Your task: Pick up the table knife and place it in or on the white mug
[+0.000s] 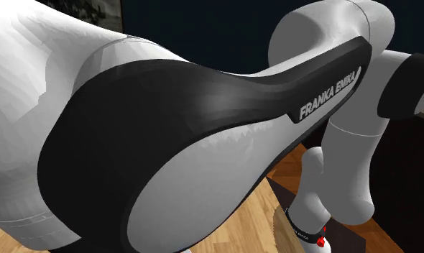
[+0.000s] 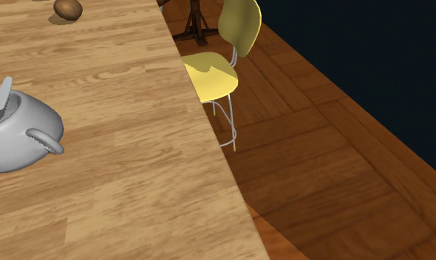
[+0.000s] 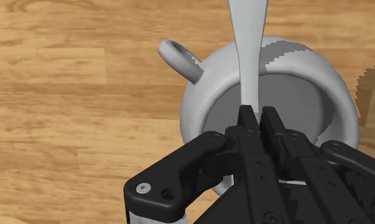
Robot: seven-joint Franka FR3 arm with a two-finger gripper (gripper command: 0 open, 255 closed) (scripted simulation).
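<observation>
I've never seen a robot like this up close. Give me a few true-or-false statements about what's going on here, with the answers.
1. The gripper is shut on the knife. True.
2. The mug stands on the floor. False: it stands on the wooden table.
3. A yellow chair stands beside the table. True.
4. The knife lies flat on the table. False: the gripper holds it at the mug's opening.
5. The mug has no handle. False: a loop handle sticks out from its side.
</observation>
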